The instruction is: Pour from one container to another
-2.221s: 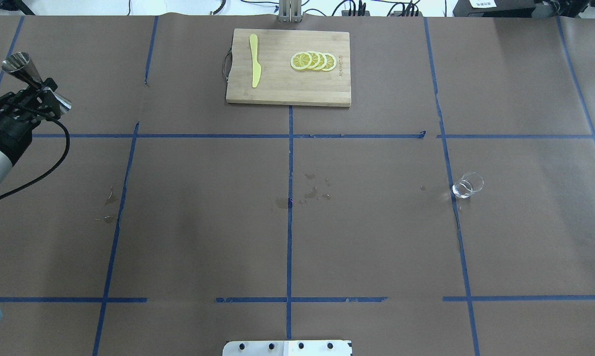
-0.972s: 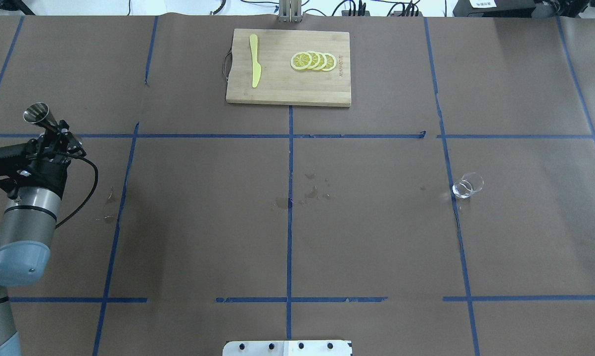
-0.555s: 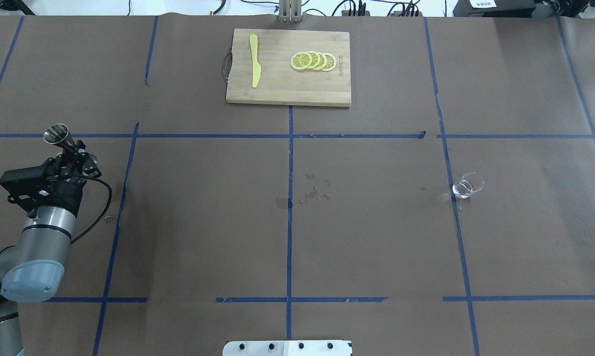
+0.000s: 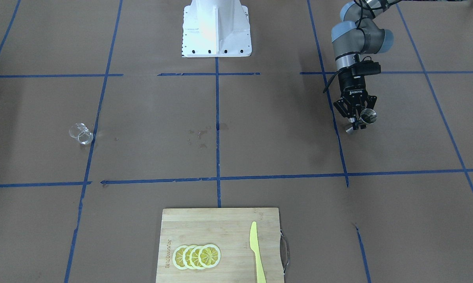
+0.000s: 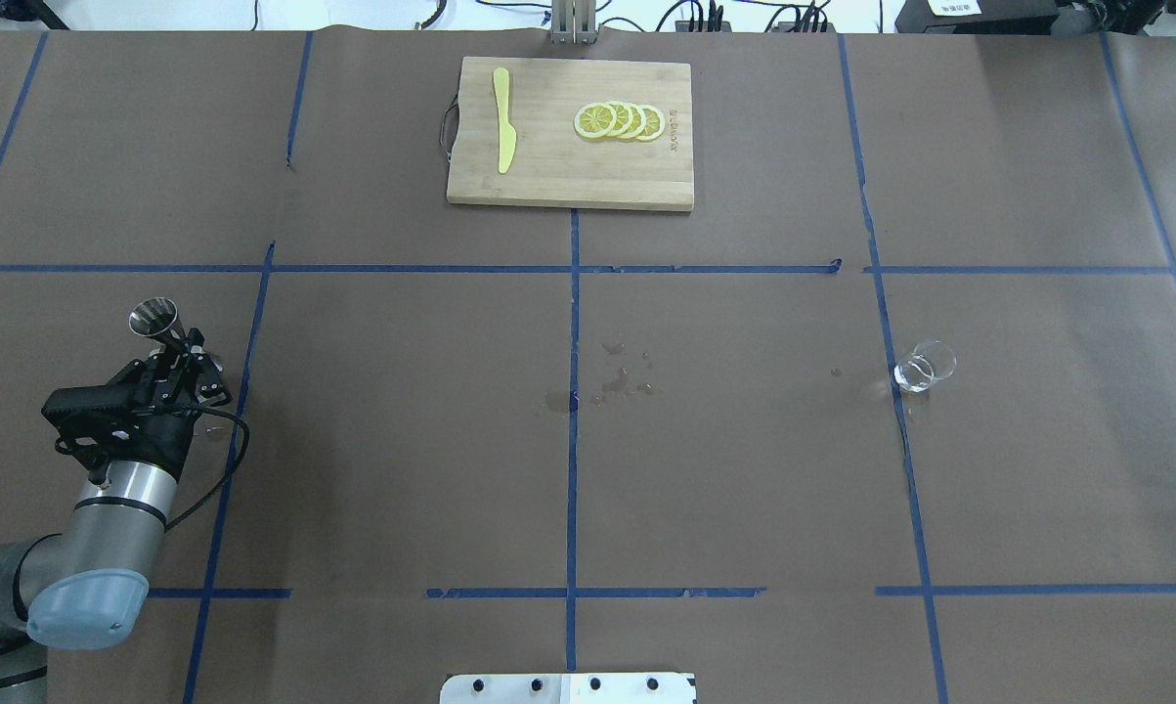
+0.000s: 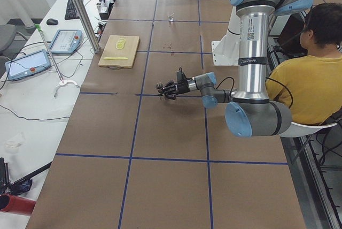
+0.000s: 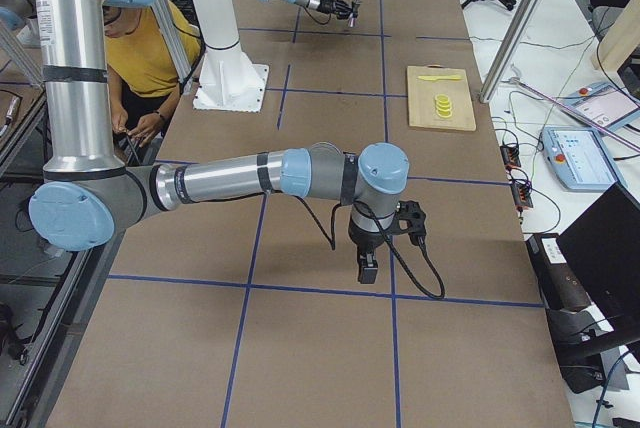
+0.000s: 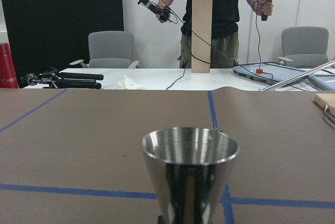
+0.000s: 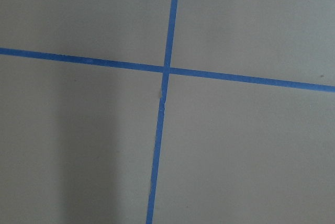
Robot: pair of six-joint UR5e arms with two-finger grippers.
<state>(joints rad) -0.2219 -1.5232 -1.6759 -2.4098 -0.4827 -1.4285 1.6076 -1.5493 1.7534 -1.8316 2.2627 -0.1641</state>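
- While my left claw (image 5: 179, 352) pinches it at the narrow waist, the steel jigger (image 5: 154, 320) shows as two shiny silver cones, its round mouth facing up.
- Held in that grip, the jigger is near the desk's (image 5: 402, 469) left edge, about midway between the near and far edges.
- The clear glass cup (image 5: 924, 367), short, round and see-through, stands toward the desk's right edge, well apart from my left claw.
- Only my left wrist camera shows the jigger's polished rim and inner wall close up; whether it holds liquid I cannot tell.
- My right claw (image 7: 367, 268) appears only in the side view from my right, pointing down; spread or pressed together, I cannot tell.
- A wooden cutting board (image 5: 548, 176) with lemon slices (image 5: 620, 120) and a yellow knife (image 5: 502, 119) lies at the far edge's middle.
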